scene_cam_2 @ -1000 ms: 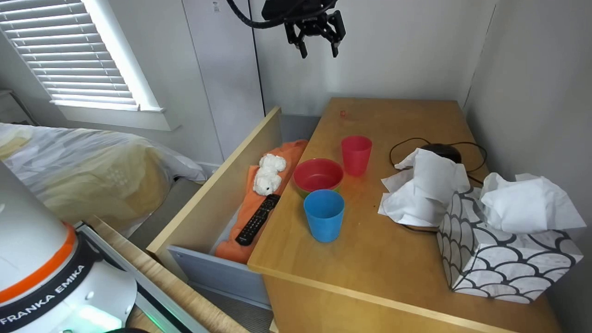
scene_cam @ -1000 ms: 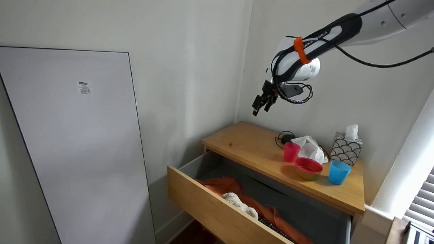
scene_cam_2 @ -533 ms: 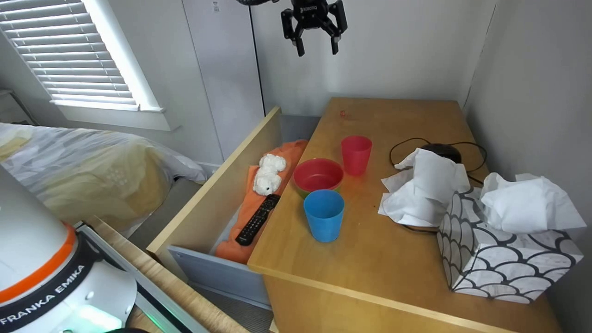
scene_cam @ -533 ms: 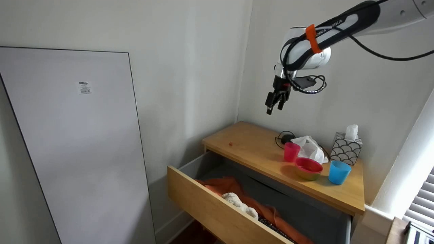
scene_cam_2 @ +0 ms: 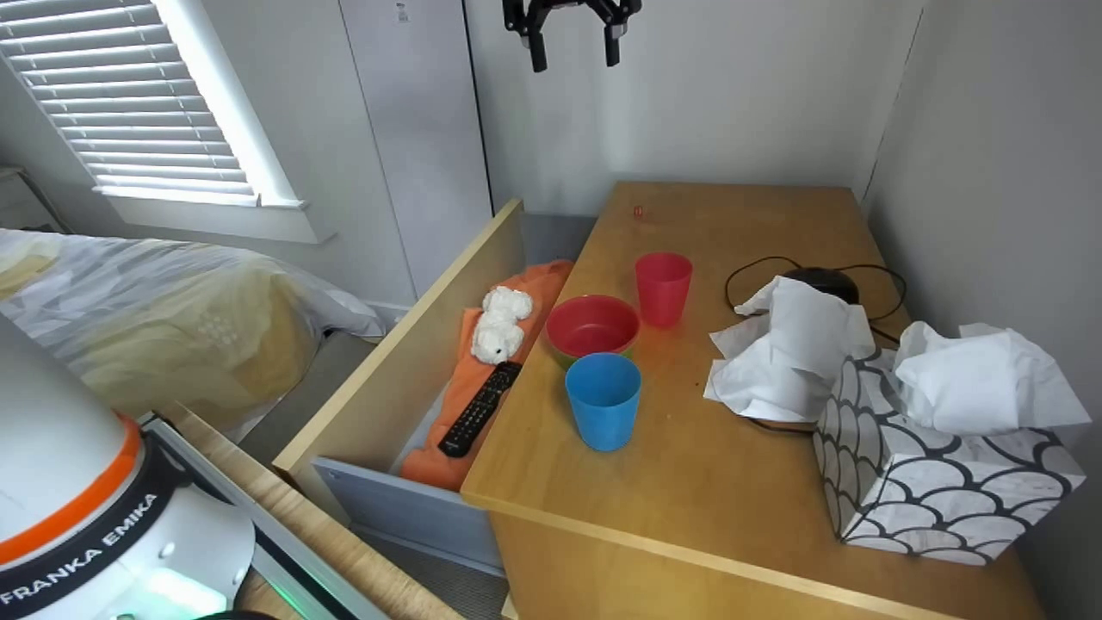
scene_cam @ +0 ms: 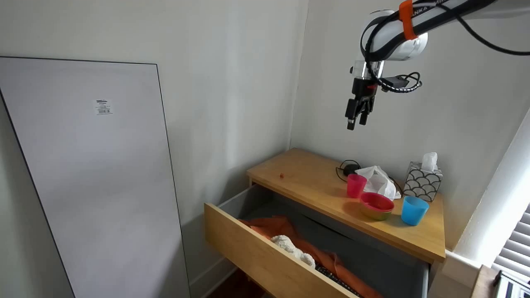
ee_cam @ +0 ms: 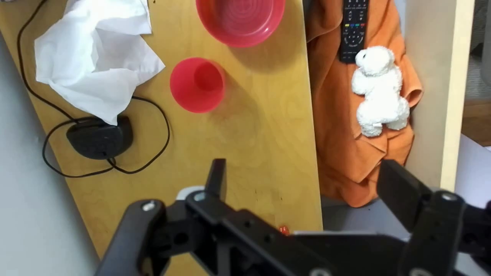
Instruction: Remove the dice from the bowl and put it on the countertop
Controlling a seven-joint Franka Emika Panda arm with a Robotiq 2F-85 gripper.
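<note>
The dice is a small red piece (scene_cam: 281,175) lying on the far end of the tan wooden countertop (scene_cam: 308,171). It also shows there in an exterior view (scene_cam_2: 638,211) and, partly covered by the gripper, in the wrist view (ee_cam: 284,230). The red bowl (scene_cam: 376,206) with a greenish outside stands near the countertop's front edge. It looks empty in an exterior view (scene_cam_2: 592,325) and is cut by the top edge of the wrist view (ee_cam: 241,19). My gripper (scene_cam: 357,123) is open and empty, high above the countertop, pointing down; its fingers are wide apart in the wrist view (ee_cam: 303,168).
A pink-red cup (scene_cam_2: 663,288) and a blue cup (scene_cam_2: 603,401) flank the bowl. White tissue (scene_cam_2: 792,353), a black device with cable (scene_cam_2: 822,282) and a tissue box (scene_cam_2: 947,474) stand along the wall. The open drawer (scene_cam: 281,252) holds orange cloth, a white plush and a remote (scene_cam_2: 479,409).
My gripper has risen, moved right in an exterior view and swung from a slant to nearly upright. It stays open. The dice, bowl and cups have not moved.
</note>
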